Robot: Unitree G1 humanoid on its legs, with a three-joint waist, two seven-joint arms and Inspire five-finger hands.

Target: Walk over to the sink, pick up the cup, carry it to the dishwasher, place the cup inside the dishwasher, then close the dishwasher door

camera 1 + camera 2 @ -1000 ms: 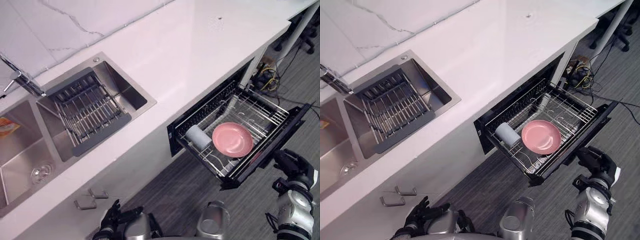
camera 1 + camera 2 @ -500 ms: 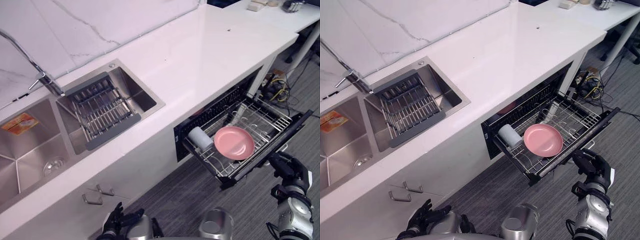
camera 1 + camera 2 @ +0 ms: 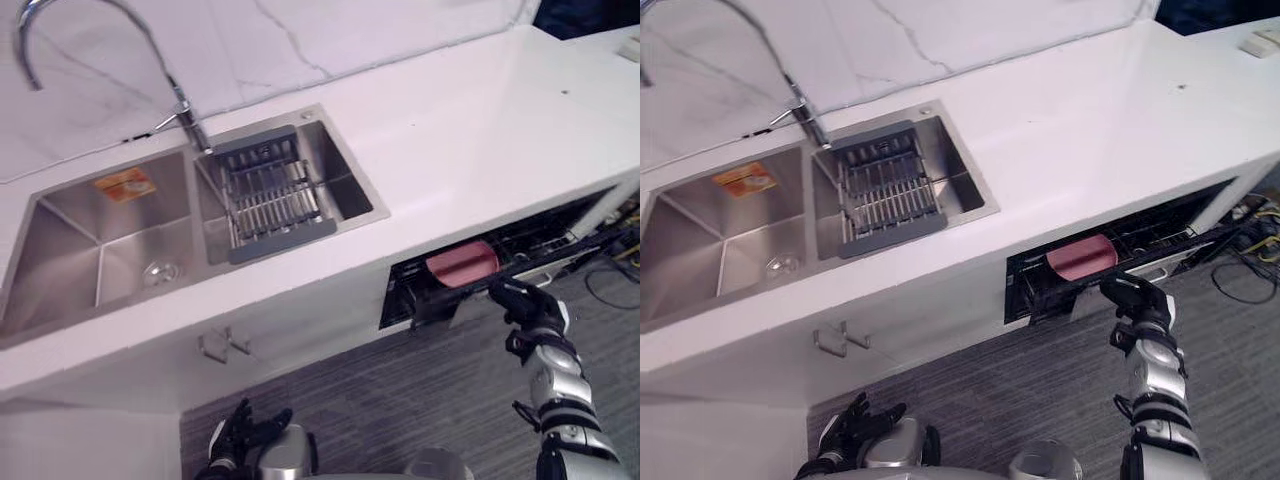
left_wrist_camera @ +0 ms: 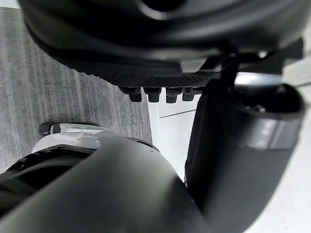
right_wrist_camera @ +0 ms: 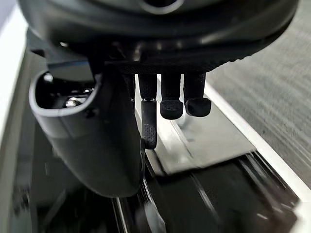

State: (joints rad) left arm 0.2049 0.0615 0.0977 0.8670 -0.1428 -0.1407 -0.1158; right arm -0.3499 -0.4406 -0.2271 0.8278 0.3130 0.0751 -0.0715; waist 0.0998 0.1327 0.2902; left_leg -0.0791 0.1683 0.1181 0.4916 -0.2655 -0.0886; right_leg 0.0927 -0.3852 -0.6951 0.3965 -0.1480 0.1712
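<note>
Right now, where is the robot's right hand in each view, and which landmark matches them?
Left eye view: right hand, lower right, at the edge of the dishwasher door.
Right eye view: lower right again, same edge.
Right wrist view: its dark bulk up close, fingers reaching toward the door's silver edge.
Left wrist view: the left hand instead, over grey carpet.
Shared landmark: the dishwasher door.

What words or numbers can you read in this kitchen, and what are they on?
Orange sticker on the back wall of the sink: anything printed on it is too small and blurred to read.
Everything else: no words, numbers or signs that can be read.
</note>
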